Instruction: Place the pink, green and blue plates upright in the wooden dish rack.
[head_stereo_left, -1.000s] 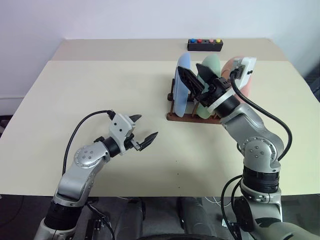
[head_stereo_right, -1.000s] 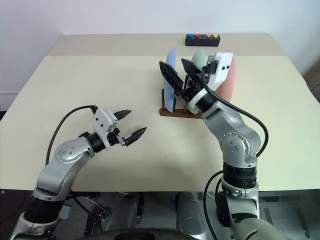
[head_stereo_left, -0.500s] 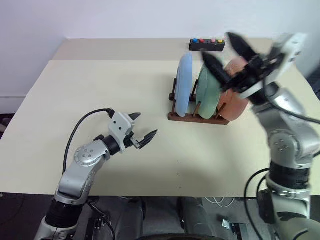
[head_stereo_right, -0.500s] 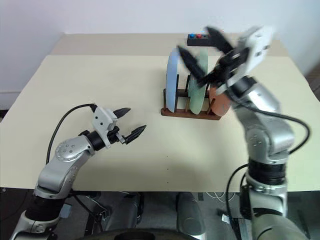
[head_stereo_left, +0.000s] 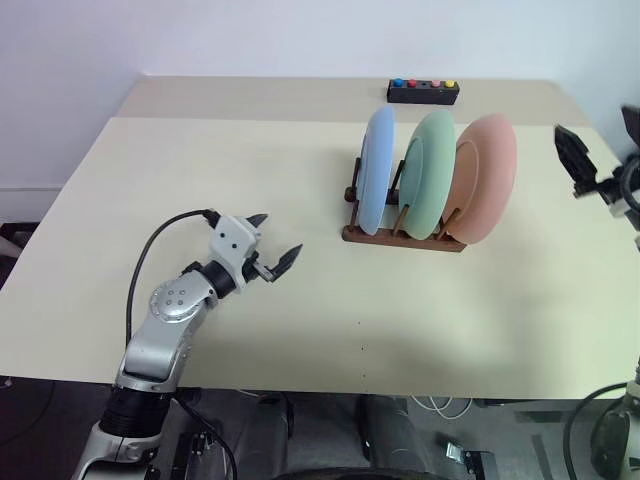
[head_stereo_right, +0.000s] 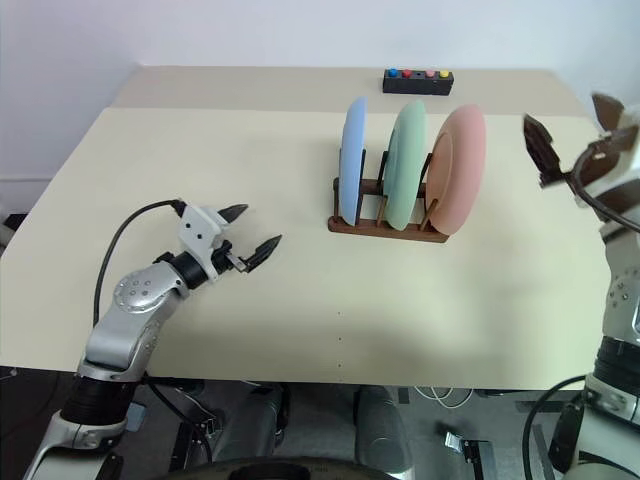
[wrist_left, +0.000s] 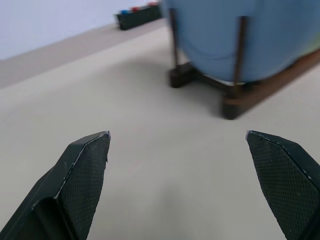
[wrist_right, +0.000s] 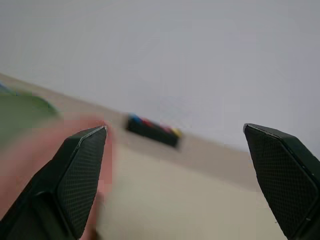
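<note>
The round plastic pink plate (head_stereo_left: 487, 176), green plate (head_stereo_left: 431, 172) and blue plate (head_stereo_left: 376, 168) stand upright in the brown wooden dish rack (head_stereo_left: 403, 236), right of centre. The right tool (head_stereo_left: 600, 150), open and empty, has swung away to the right edge. The left tool (head_stereo_left: 272, 251) hangs open. The job looks finished.

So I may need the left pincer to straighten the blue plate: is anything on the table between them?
Nothing visible. Bare table lies between the open left pincer and the blue plate, which stands upright in the wooden dish rack.
</note>
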